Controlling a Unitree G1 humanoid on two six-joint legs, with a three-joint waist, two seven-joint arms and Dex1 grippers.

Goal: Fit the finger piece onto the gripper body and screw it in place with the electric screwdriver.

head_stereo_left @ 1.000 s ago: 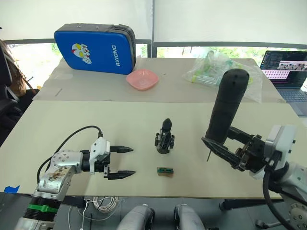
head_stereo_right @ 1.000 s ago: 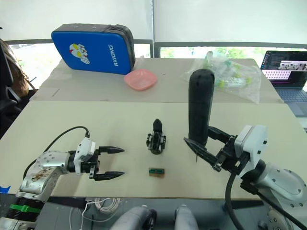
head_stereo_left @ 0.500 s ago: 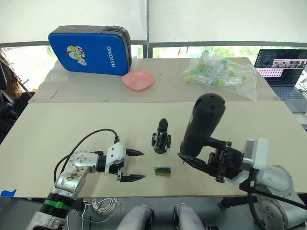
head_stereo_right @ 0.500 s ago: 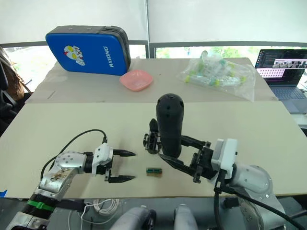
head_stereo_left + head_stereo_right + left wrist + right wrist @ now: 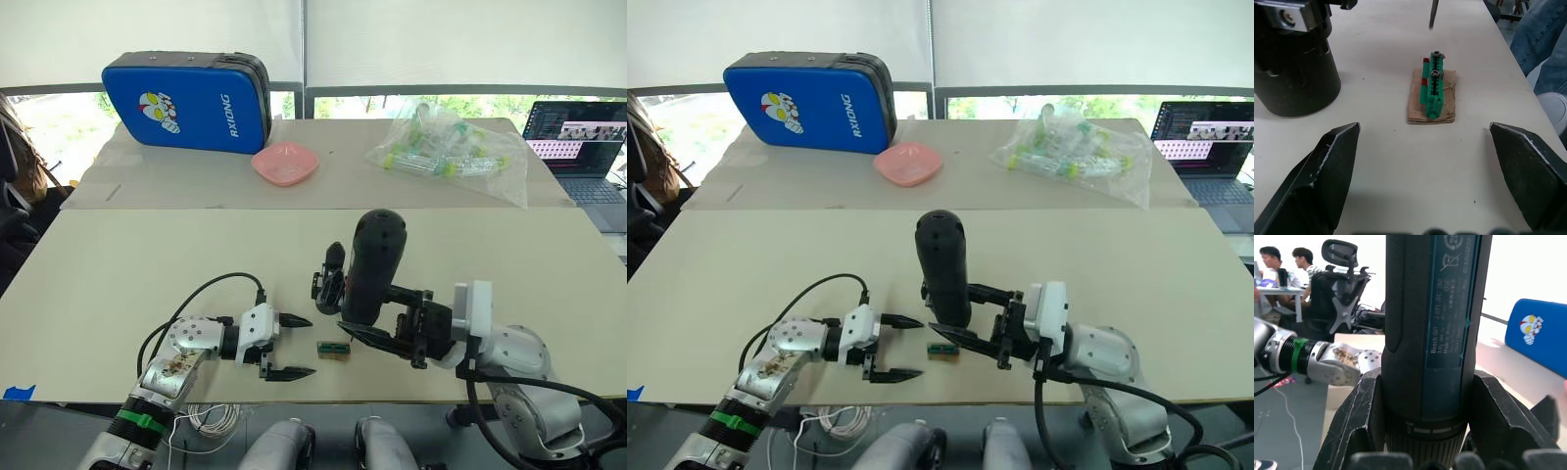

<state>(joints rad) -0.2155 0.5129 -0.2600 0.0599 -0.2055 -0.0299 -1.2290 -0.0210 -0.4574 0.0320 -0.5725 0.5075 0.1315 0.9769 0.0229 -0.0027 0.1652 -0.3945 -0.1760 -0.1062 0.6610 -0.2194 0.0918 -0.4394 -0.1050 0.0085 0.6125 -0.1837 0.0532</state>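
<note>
- The left gripper (image 5: pixel 294 347) has slid inward along the table's (image 5: pixel 118 274) near edge over the past second. Its fingers are spread wide and hold nothing, with the green-topped block (image 5: pixel 1433 93) lying on the table between and beyond the tips.
- The gripper body (image 5: pixel 328 283) stands mid-table with the finger piece (image 5: pixel 334 256) already upright on top, so fitting looks done and screwing appears to be the step in hand.
- The right gripper (image 5: pixel 972 313), clamped around the screwdriver (image 5: pixel 371 265), has swung leftward from the right side. The upright tool now stands just beside the gripper body, its bit (image 5: pixel 1433 13) near the block, not yet on a screw.
</note>
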